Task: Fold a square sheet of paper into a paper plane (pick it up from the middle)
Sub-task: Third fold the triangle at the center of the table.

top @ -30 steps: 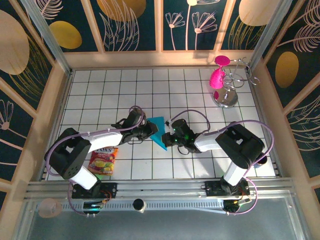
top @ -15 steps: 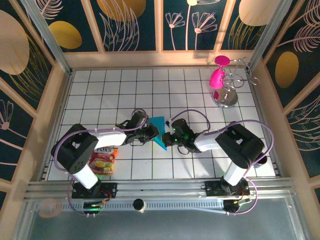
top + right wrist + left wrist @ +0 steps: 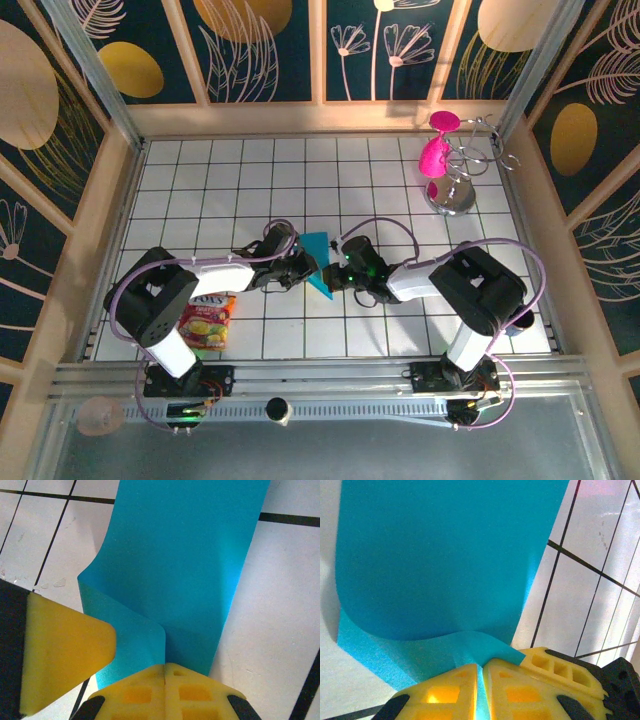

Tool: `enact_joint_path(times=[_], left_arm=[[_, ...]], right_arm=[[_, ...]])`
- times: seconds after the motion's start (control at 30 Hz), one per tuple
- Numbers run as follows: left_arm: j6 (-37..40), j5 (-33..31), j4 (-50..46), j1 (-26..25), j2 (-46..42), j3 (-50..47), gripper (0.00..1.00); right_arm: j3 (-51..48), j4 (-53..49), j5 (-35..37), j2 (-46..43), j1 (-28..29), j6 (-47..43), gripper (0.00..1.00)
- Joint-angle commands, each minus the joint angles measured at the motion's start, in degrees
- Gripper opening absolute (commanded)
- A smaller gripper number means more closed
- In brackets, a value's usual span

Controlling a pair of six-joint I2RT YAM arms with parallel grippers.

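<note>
The turquoise square sheet of paper point(image 3: 317, 260) lies folded over on itself at mid-table, tapering to a point at its near end. My left gripper point(image 3: 303, 267) comes at it from the left and is nearly shut on it. In the left wrist view the paper point(image 3: 435, 555) runs into the slit between the yellow fingers point(image 3: 445, 692), and a layer curls up above them. My right gripper point(image 3: 334, 276) meets the sheet from the right, shut on it. In the right wrist view the paper point(image 3: 185, 560) is pinched at its edge by the closed gripper point(image 3: 165, 672), with a left finger point(image 3: 65, 650) close beside.
A red-and-yellow snack packet point(image 3: 207, 320) lies near the left arm's base. Pink goblets point(image 3: 437, 150) hang on a metal rack point(image 3: 452, 192) at the back right. Wooden walls point(image 3: 100, 230) ring the white grid table point(image 3: 250, 180).
The left arm has swung its elbow inward and its gripper has come down a little onto the paper, closing slightly. The right gripper has hardly moved.
</note>
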Motion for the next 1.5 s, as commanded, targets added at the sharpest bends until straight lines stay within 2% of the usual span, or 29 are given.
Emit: enact_joint_path(times=[0.0,1.17,1.23,1.37,1.47], left_arm=[[-2.1,-1.3,-2.3,-0.3,-0.6,-0.7,0.14],[-4.1,-2.8,-2.4,-0.3,0.5,-3.7,0.11],[-4.2,-2.9,-2.5,-0.3,0.8,-4.0,0.11],[-4.0,-3.8,-3.0,-0.4,1.8,-4.5,0.08],[-3.8,-4.1,-3.0,-0.4,2.3,-4.9,0.07]], right_arm=[[0.8,-3.1,0.2,2.0,-0.7,0.4,0.0],[1.7,-4.0,-0.3,1.9,-0.7,1.3,0.01],[2.6,-5.5,0.0,0.4,-0.7,2.1,0.07],[5.9,-11.9,0.1,-3.7,-0.9,3.9,0.29],[6.3,-14.5,0.6,-7.2,-1.5,6.1,0.4]])
